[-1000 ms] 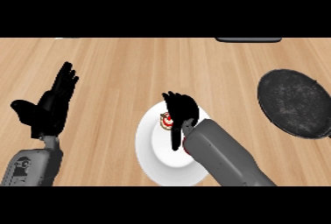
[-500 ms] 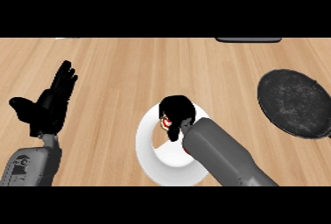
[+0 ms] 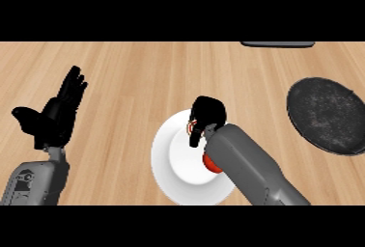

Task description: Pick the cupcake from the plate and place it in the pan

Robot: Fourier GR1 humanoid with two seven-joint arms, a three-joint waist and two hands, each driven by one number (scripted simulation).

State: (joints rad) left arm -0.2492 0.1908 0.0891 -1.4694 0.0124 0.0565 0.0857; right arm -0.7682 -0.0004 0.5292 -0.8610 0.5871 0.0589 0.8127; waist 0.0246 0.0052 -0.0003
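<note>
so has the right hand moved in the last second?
Yes. The right hand has curled its fingers down over the cupcake on the plate; before, they were extended above it.

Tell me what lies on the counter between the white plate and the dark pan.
Nothing: in the head view, only bare wooden counter separates the plate from the pan. The right hand is curled over the cupcake on the plate.

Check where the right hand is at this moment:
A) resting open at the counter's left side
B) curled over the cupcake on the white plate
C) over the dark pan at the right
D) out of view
B: the right hand is curled down over the cupcake on the white plate; the pan sits apart at the right, and the open hand at the left is the left hand.
</note>
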